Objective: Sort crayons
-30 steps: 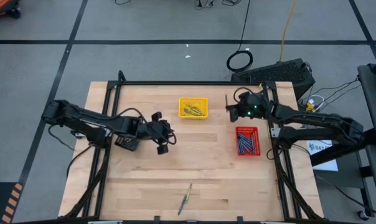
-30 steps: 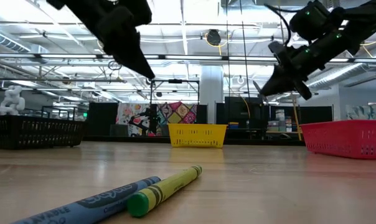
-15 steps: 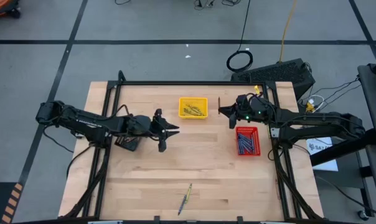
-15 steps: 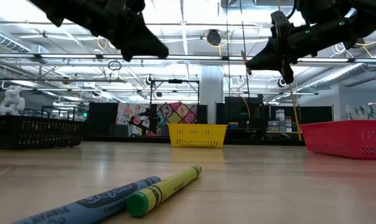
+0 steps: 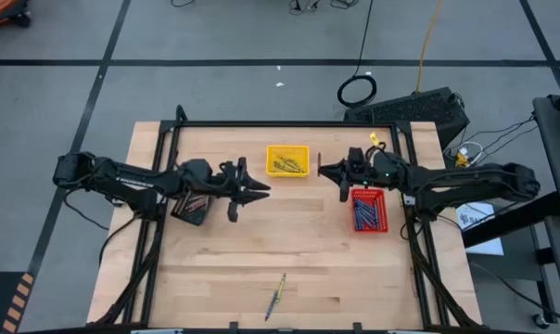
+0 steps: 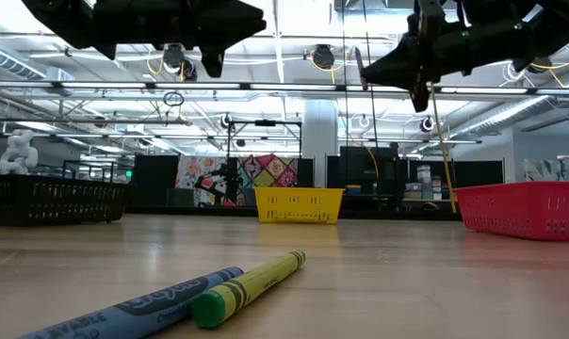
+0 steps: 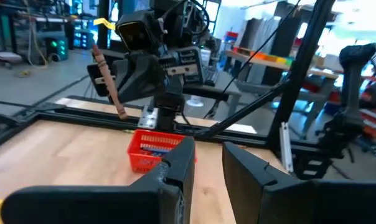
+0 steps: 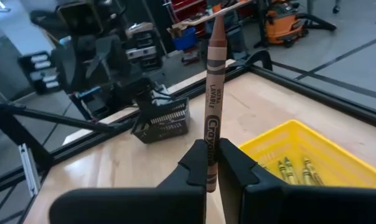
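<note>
My right gripper (image 5: 323, 170) is shut on a brown crayon (image 8: 212, 93), in the air between the yellow tray (image 5: 287, 160) and the red tray (image 5: 368, 210). The crayon also shows in the left wrist view (image 7: 109, 86) and the low view (image 6: 361, 68). My left gripper (image 5: 258, 190) is open and empty, held level above the table and pointing toward the right arm, beside the black tray (image 5: 189, 207). A blue crayon (image 6: 138, 306) and a yellow-green crayon (image 6: 251, 281) lie side by side on the table near its front edge (image 5: 277, 295). My right gripper pinches the brown crayon's lower part (image 8: 209, 163), near its flat end, between its two fingers. The fingers come level from the table's right and lie across the crayon. The crayon stands nearly upright, a little tilted, tip (image 8: 216, 17) up, lifted clear of the table.
The yellow tray (image 8: 303, 163) holds several yellow crayons and the red tray (image 7: 152, 148) several blue ones. The black tray (image 8: 160, 121) stands at the left by the left arm. The table's black frame rails (image 5: 280, 123) run along its far and side edges.
My right gripper has gone toward the table's left with the brown crayon, from beyond the red tray's far edge to the gap between the yellow and red trays, staying shut on it. My left gripper has tipped up to level and now points toward the table's right.
</note>
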Robot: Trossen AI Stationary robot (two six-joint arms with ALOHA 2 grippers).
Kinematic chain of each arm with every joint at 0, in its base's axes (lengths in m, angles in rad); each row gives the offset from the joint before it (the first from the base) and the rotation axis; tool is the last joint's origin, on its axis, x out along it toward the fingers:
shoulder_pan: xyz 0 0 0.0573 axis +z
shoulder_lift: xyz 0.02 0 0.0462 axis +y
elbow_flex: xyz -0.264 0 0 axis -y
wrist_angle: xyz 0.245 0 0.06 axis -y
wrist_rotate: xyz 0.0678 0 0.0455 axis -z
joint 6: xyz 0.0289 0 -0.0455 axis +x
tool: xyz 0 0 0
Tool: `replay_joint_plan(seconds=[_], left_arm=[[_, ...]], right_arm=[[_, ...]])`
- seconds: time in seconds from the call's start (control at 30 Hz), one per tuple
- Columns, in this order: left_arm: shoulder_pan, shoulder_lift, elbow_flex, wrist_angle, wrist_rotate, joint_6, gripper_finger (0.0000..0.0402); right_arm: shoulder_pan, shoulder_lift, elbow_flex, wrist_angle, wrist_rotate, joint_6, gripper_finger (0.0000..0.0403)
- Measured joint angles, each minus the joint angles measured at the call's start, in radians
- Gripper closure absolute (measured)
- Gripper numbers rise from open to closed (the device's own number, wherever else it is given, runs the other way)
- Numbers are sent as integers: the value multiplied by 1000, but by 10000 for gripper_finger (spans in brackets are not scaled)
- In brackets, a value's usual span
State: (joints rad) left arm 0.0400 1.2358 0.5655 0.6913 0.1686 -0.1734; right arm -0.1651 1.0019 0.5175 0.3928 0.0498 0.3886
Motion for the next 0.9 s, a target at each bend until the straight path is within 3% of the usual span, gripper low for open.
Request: replay_joint_plan(seconds=[0.43,0.9], left_arm=[[47,16,0,15,89,-89,316],[99,203,-1,251,143,-200,316]], right_arm=[[31,122,0,187,-3,17,403],[111,199,0,301,-3,-11,403]])
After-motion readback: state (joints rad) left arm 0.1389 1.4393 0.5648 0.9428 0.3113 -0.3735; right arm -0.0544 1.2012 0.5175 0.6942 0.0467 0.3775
